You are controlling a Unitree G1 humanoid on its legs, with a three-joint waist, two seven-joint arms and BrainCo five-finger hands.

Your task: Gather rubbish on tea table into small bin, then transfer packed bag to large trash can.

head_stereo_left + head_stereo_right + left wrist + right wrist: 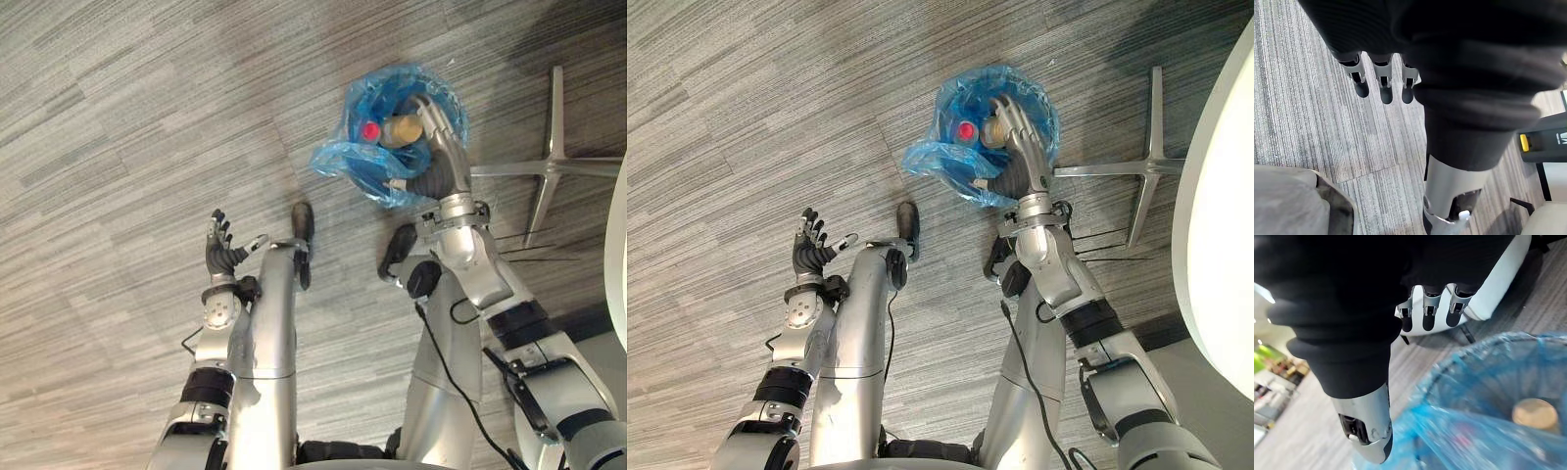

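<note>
The left hand (223, 250) hovers empty, fingers spread. At its 2 o'clock, the small round bin lined with a translucent blue plastic bag (353, 162) stands on the floor directly beneath the right hand (441, 137), whose straight fingers grip nothing. The right hand is far nearer.

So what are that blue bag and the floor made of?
The blue bag looks like thin plastic film: see-through, glossy, crinkled at its loose edge. The floor looks like short-pile carpet, matte with fine grey streaks, though it could be vinyl.

Left hand (223, 253) held low, fingers (217, 227) spread; right hand (1017, 147) reaches forward, fingers straight.
</note>
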